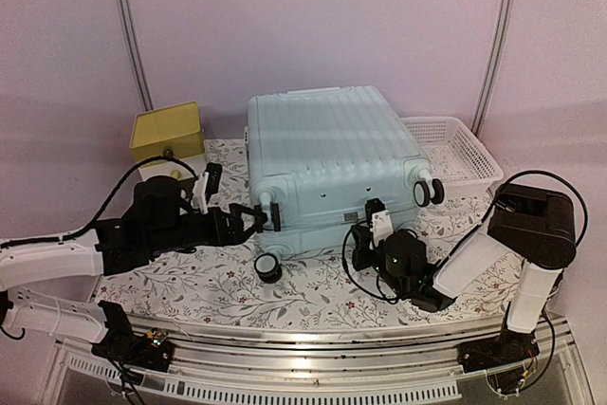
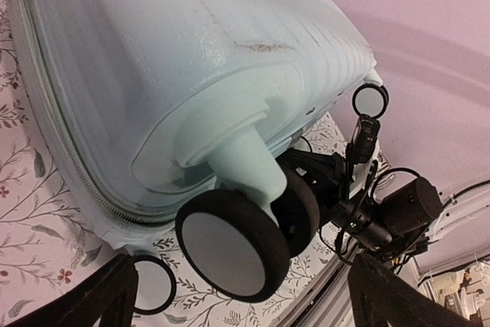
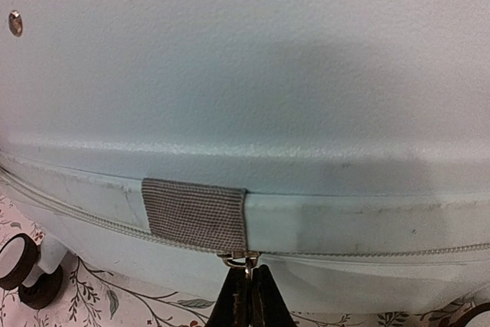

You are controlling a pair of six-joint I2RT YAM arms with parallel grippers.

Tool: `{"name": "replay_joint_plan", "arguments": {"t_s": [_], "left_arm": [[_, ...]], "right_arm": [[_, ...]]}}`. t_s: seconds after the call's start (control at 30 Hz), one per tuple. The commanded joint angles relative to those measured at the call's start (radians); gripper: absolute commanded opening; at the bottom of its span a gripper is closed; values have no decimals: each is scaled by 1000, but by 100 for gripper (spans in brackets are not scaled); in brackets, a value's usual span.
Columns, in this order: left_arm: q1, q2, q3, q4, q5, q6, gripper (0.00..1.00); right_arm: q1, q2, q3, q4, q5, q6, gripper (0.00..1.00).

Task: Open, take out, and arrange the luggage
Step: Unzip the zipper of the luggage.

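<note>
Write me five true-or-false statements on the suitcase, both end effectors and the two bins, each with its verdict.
1. The luggage lies flat on the table, its shell shut. True.
2. The right end effector hangs open, clear of the luggage. False: it is shut on the zipper pull at the near edge.
3. The left end effector is open, facing a caster wheel. True.
4. The white basket sits left of the luggage. False: it sits to the right.
5. The yellow box rests on top of the luggage. False: it stands beside it, to the left.
</note>
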State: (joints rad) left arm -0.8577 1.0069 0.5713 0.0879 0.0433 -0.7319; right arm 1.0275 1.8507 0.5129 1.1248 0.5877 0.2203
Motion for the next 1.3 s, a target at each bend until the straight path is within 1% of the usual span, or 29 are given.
{"name": "replay_joint_plan", "arguments": {"t_s": [0.0,0.2,0.33,0.5,0.7,0.83,0.87,0.93,1.0,1.13,1.2,1.27], "left_arm": [[-33,58,76,-16,-47,-30,98],[-40,185,148,-82,-129,-92,98],[-48,257,220,-135,-154,-57,98],[-102,322,322,-247,-290,-10,98],[-174,383,424,-365,-414,28,98],[-182,428,470,-455,-476,37,98],[-179,434,481,-482,-497,34,94],[-162,430,486,-519,-524,32,84],[-135,407,468,-512,-505,38,72],[-77,348,398,-461,-445,74,55],[-49,322,375,-443,-421,92,50],[-12,302,357,-436,-389,106,49]], "right_arm": [[-11,-21,-11,-14,9,10,2],[-11,-19,-17,-10,7,17,2],[-11,-22,-25,-8,18,29,2],[-10,-12,-23,-7,10,37,2],[-11,-1,-16,-7,5,36,2],[-11,-3,-18,-7,12,33,2],[-12,-6,-21,-7,20,32,2],[-10,-19,-37,-7,41,30,2],[-19,-39,-61,-7,55,20,2],[-56,-101,-126,-5,59,10,2],[-71,-135,-163,-6,80,-1,2],[-84,-177,-197,-6,102,-21,2]]}}
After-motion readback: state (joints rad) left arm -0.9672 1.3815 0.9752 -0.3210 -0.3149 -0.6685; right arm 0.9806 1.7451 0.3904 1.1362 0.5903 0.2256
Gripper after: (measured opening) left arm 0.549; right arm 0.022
